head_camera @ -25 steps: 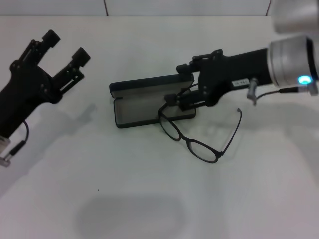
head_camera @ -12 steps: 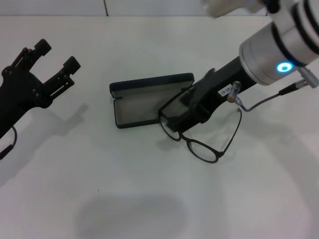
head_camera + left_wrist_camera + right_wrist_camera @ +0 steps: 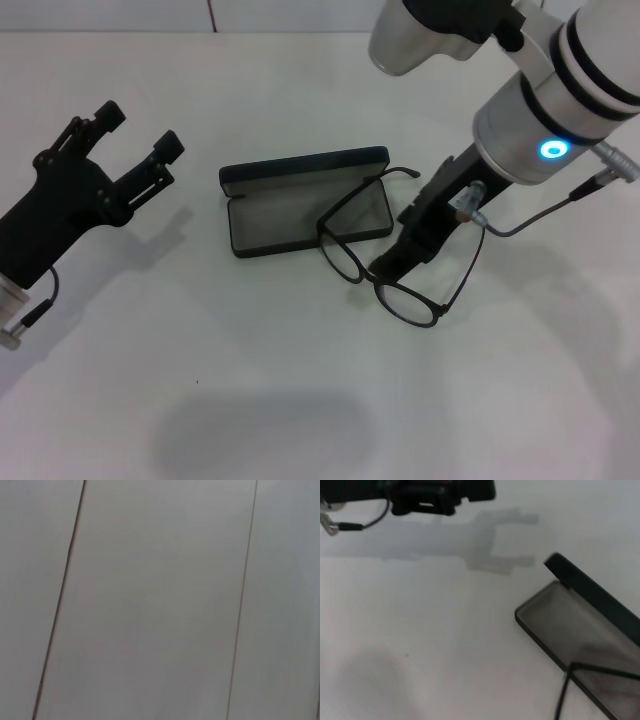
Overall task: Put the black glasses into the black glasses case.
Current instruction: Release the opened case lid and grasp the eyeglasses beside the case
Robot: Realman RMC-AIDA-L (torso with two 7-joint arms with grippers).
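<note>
right gripper (image 3: 385, 270): low over the bridge of the black glasses (image 3: 400, 270), jaws' state cannot be told | black glasses: on white counter (image 3: 300, 400), one temple across the open black glasses case (image 3: 300, 205), lenses just beside its right end | left gripper (image 3: 135, 135): raised at far left, jaws apart, holding nothing

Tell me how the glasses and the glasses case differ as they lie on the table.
The glasses are a thin wire-like frame with clear lenses; the glasses case is a solid box with a grey lining. The glasses lie slantwise with arms unfolded, one arm crossing over the case's tray; the case sits open, lid raised behind. The right end effector reaches the glasses' bridge, not the case. Both are black.
</note>
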